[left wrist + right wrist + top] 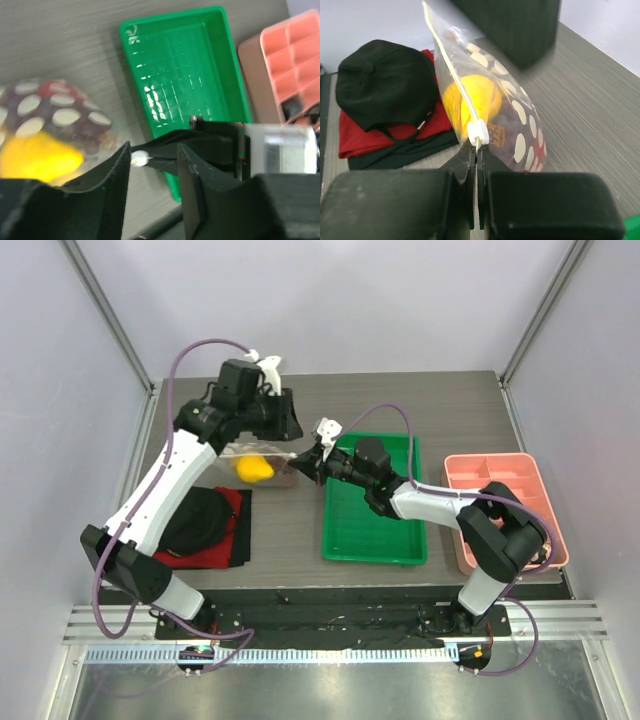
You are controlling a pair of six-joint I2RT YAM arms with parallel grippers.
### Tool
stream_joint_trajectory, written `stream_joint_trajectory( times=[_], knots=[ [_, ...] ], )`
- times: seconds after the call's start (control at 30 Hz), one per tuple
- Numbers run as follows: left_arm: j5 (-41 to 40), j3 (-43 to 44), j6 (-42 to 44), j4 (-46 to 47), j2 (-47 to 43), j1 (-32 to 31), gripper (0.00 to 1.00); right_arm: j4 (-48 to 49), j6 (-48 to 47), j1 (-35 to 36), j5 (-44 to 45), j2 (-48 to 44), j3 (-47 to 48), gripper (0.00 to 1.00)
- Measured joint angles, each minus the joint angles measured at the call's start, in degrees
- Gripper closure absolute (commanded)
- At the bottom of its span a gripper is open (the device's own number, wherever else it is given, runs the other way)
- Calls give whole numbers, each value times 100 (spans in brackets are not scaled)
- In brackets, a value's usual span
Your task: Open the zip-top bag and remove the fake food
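Top view: the zip-top bag (265,468), with yellow fake food (255,469) inside, is located just left of the green tray (372,510).

Left wrist: the left pincer (154,152) is released, its fingers apart.

Right wrist: the right pincer (477,150) is clenched on the bag's white zip slider (478,133).

Cap (195,518) on cloth (236,502), bag (285,476) behind, tray (375,525) at right

My left wrist camera blurs the zip-top bag (55,117), cropped at the picture's left edge (the yellow food (77,134) inside is indistinct).
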Motion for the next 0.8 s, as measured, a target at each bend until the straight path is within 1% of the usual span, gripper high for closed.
stream_joint_trajectory(
  times=[0.07, 0.13, 0.23, 0.33, 0.47, 0.8],
  knots=[
    [-96, -291, 636, 315, -162, -271, 67, -184, -31, -33, -197, 70, 192, 99],
    [-160, -756, 1209, 621, -457, -343, 68, -363, -66, -76, -352, 125, 345, 99],
    [-216, -1449, 2072, 960, -966, -286, 68, -546, -66, -166, -610, 195, 501, 99],
    [-164, -1827, 2717, 1176, -1281, -251, 66, -750, -68, -254, -844, 271, 645, 99],
    [66, -1878, 3285, 1215, -1281, -254, 62, -1019, -79, -337, -1093, 306, 828, 99],
    [391, -1661, 4168, 944, -560, -254, 67, -1338, -90, -459, -1499, 356, 1036, 99]
  ],
)
